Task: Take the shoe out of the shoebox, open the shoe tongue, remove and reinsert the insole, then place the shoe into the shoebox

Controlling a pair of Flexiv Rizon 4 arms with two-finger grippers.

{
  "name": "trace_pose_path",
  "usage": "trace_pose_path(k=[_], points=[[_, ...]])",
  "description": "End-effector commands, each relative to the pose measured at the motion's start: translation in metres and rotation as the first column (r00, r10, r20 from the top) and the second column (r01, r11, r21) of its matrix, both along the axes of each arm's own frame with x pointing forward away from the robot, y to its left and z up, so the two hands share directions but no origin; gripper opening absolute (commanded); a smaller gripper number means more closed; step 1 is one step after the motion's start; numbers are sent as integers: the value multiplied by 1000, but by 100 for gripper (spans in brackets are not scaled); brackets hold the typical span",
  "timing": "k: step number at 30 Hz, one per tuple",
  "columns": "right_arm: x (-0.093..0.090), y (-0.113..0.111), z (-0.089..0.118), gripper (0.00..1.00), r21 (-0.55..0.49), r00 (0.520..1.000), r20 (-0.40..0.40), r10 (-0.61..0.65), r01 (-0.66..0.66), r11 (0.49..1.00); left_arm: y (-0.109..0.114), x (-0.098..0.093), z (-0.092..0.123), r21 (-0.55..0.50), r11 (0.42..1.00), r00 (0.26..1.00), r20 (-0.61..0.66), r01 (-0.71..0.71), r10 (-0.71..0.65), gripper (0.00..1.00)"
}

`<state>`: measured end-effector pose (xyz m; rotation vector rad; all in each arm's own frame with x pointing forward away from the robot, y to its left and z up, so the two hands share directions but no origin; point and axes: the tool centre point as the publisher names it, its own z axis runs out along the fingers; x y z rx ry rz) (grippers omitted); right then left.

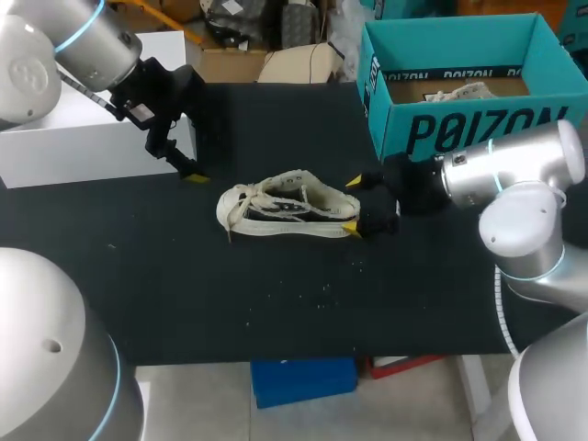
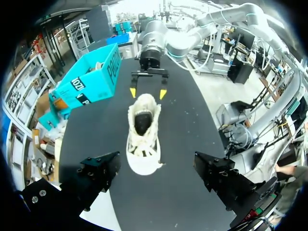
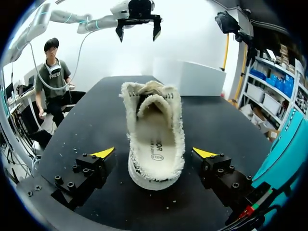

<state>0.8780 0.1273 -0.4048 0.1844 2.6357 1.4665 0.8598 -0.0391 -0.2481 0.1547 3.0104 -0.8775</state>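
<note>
**A:** Where's the shoe (image 1: 287, 209)?

**B:** On the black bench (image 1: 184, 285), outside the shoebox (image 1: 478, 129). The box stands open, beyond the shoe's heel end and near it.

**A:** And the right jaws?

**B:** Spread wide, one yellow tip on each side of the heel. There's a gap on both sides, so they touch nothing. The right arm (image 1: 514, 175) reaches in from the heel side.

**A:** Is the insole (image 3: 154, 139) in?

**B:** Yes, pale, lying inside the shoe's opening.

**A:** The left jaws?

**B:** Also apart and holding nothing, well clear of the shoe past its toe end. They hang from the left arm (image 1: 92, 46), beside a white box (image 1: 83, 147).

**A:** The laces?

**B:** Loose, bunched at the toe.
</note>
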Motion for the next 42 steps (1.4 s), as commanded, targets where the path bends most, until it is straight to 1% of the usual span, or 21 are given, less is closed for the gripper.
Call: trace_pose_path(k=[1,6,14,30,32,33,34,35,39,40,42], points=[[6,8,-7,100,11,1000,-7,8,-8,1000,0,0,-2,-2,1000,1000,3,0,0,100],[6,13,-17,100,24,1000,-18,10,-9,1000,0,0,-2,-2,1000,1000,3,0,0,100],[7,18,-25,100,38,1000,-25,12,-11,999,0,0,-2,-2,1000,1000,3,0,0,100],[11,25,-32,100,39,999,-38,19,-18,999,0,0,-2,-2,1000,1000,3,0,0,100],[12,26,-34,100,29,998,-50,23,-22,999,0,0,-2,-2,1000,1000,3,0,0,100],[12,26,-34,50,29,998,-50,23,-22,999,0,0,-2,-2,1000,1000,3,0,0,100],[12,26,-34,5,29,998,-50,23,-22,999,0,0,-2,-2,1000,1000,3,0,0,100],[12,26,-34,0,29,998,-50,23,-22,999,0,0,-2,-2,1000,1000,3,0,0,100],[12,26,-34,0,29,998,-50,23,-22,999,0,0,-2,-2,1000,1000,3,0,0,100],[12,26,-34,0,29,998,-50,23,-22,999,-1,1,1,35,999,1000,9,-12,12,100],[12,26,-34,0,29,998,-50,23,-22,999,-5,2,8,68,995,997,-12,-77,78,100]])
